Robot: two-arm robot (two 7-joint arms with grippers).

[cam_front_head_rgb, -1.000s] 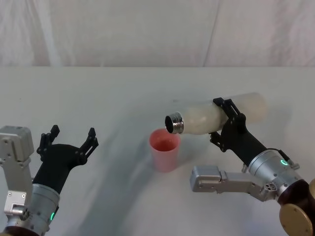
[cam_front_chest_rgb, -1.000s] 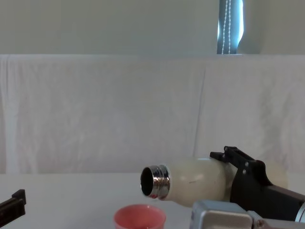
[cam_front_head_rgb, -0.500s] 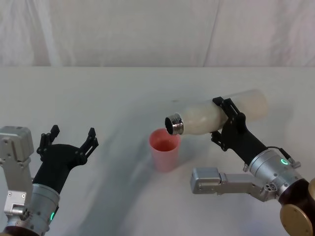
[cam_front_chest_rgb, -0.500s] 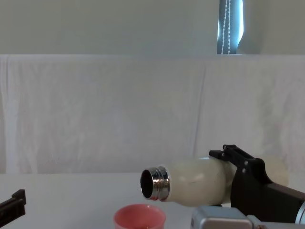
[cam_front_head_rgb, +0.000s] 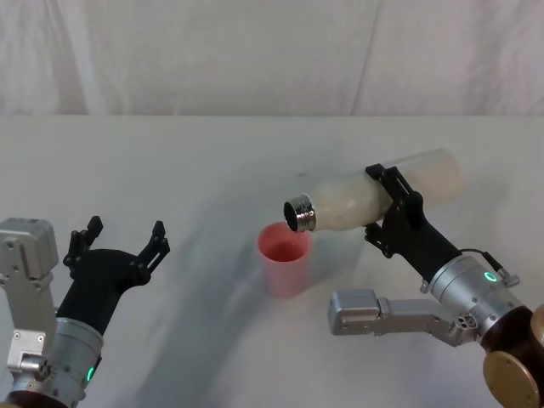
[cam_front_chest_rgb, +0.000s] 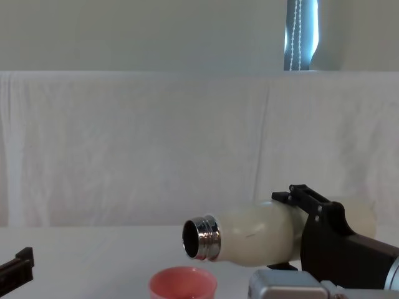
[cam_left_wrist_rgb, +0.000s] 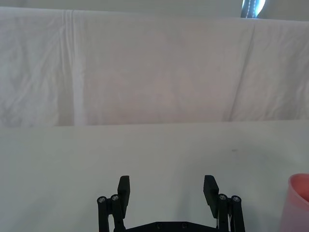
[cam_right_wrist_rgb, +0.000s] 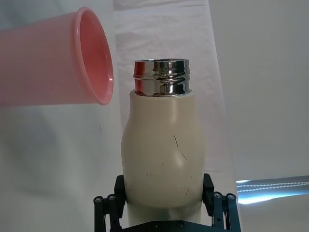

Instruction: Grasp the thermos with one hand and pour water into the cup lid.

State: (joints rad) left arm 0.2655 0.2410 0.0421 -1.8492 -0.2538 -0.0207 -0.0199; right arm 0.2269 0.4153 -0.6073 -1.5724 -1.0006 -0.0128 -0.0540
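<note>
Head view of a white tabletop (cam_front_head_rgb: 212, 161), taken with the pink cup lid (cam_front_head_rgb: 285, 257) as the marker: well to the left of the cup lid, the left tool (cam_front_head_rgb: 119, 241) hangs low over the cloth on its black arm, its two fingers spread wide apart and gripping nothing; the left wrist view shows the same pair of fingers (cam_left_wrist_rgb: 123, 187) parted over bare cloth, with the rim of the cup lid (cam_left_wrist_rgb: 300, 192) at the edge of the picture. At centre, the cup lid stands upright on the tabletop, mouth open upward. Just above and to the right of the cup lid, the cream-white thermos (cam_front_head_rgb: 374, 198) is held in the air nearly on its side, its shiny steel neck (cam_front_head_rgb: 299, 213) tipped slightly downward and hanging over the right part of the cup lid's rim without touching it. Right of the cup lid, the right tool (cam_front_head_rgb: 393, 204) is clamped across the thermos body, one finger on each side, as the right wrist view confirms. From the chest view the thermos (cam_front_chest_rgb: 255, 232) lies almost level above the cup lid (cam_front_chest_rgb: 182, 283), open mouth facing left. Whether water is flowing cannot be made out.
</note>
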